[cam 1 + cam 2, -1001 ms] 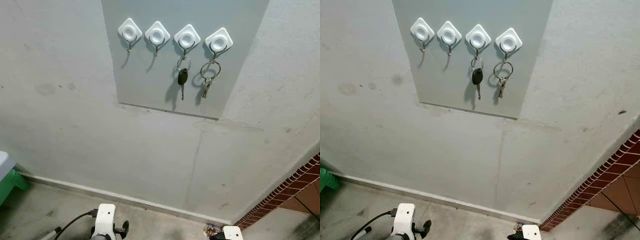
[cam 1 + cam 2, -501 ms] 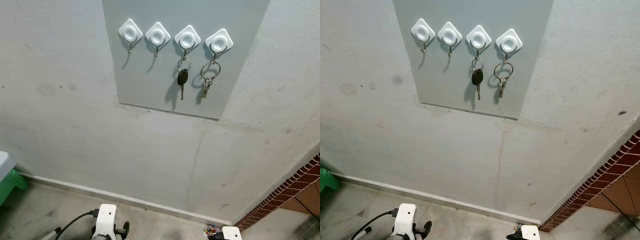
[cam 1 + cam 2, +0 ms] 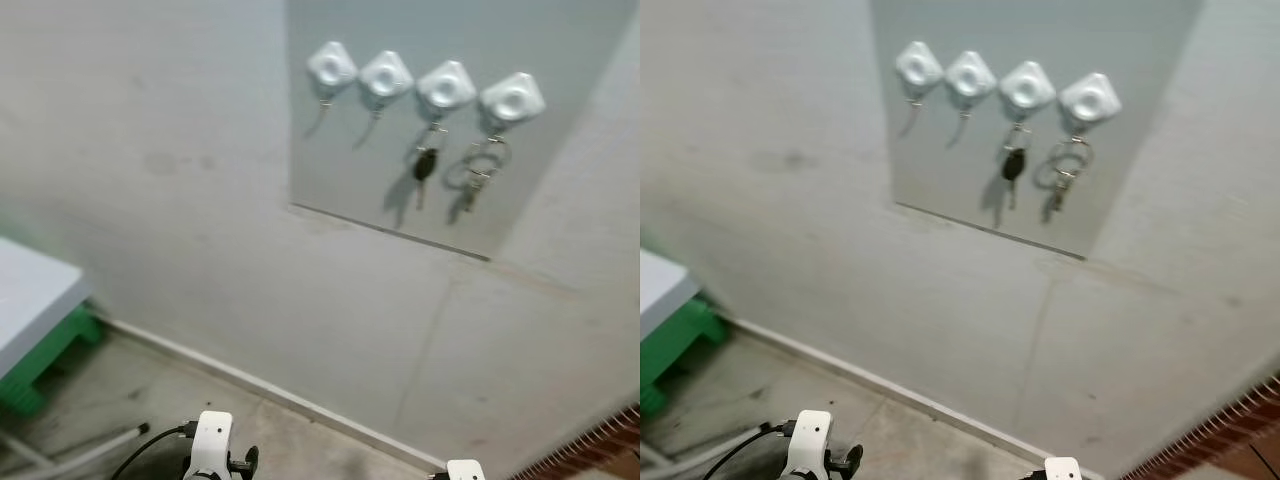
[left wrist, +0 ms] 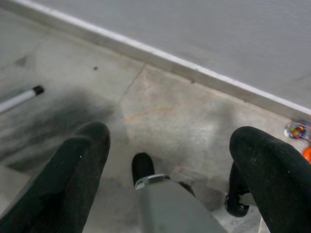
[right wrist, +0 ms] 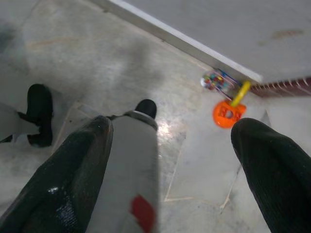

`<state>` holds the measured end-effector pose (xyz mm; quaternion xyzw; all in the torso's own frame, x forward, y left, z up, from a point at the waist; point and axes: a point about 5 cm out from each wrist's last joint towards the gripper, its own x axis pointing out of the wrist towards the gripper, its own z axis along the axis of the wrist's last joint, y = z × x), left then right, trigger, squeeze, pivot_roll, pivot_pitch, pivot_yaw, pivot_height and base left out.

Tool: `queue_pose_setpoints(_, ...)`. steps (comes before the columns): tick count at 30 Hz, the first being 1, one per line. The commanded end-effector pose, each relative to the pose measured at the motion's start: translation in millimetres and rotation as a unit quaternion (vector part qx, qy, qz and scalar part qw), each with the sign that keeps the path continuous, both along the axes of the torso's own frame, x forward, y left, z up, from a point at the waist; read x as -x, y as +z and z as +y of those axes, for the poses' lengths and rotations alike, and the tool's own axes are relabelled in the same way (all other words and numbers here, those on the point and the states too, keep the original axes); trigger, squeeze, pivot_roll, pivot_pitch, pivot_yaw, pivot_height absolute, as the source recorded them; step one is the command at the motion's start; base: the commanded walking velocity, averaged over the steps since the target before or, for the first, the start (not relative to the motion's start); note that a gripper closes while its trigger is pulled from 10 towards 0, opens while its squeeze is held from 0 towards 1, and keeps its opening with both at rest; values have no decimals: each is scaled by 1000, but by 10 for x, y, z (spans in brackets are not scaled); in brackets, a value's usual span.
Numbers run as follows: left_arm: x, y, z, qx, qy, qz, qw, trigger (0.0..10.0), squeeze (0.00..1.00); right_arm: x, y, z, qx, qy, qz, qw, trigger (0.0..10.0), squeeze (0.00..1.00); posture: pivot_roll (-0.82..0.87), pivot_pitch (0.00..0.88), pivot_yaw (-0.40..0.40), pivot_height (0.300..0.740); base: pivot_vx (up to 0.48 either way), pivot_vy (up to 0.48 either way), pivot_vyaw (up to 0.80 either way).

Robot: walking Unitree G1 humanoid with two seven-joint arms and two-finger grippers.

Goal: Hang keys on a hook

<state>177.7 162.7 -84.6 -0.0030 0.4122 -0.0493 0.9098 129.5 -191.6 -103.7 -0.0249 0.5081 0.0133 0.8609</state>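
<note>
Keys already hang on the two right hooks: black key point(image 3: 424, 168) and ringed keys point(image 3: 478, 170). Left gripper point(image 4: 170, 160) and right gripper point(image 5: 180, 150) hang low over the floor, fingers apart, holding nothing. Risk: blur from the moving head could spoil aim at the left hooks point(image 3: 358, 75).

Four white hooks point(image 3: 446, 86) sit on a pale grey panel point(image 3: 340, 170) against the grey wall. A black-headed key point(image 3: 425, 166) and silver keys point(image 3: 482, 170) hang there. Each tool point(image 4: 170, 160) has black fingers point(image 4: 80, 170). Near the right tool point(image 5: 172, 160), an orange toy point(image 5: 228, 112) with yellow handle lies on mottled grey floor point(image 5: 97, 63).
</note>
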Motion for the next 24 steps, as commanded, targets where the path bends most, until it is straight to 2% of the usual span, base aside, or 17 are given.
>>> queue_pose_setpoints(1,11,-7,2,1,-4,5,1000,10000,0,103,-39,21,-2,4,22,1000,10000,0,-3,11,-11,740,0,0,800)
queue_pose_setpoints(24,-6,1,23,1,-8,5,1000,10000,0,95,-37,23,5,13,21,1000,10000,0,-1,0,-9,740,0,0,800)
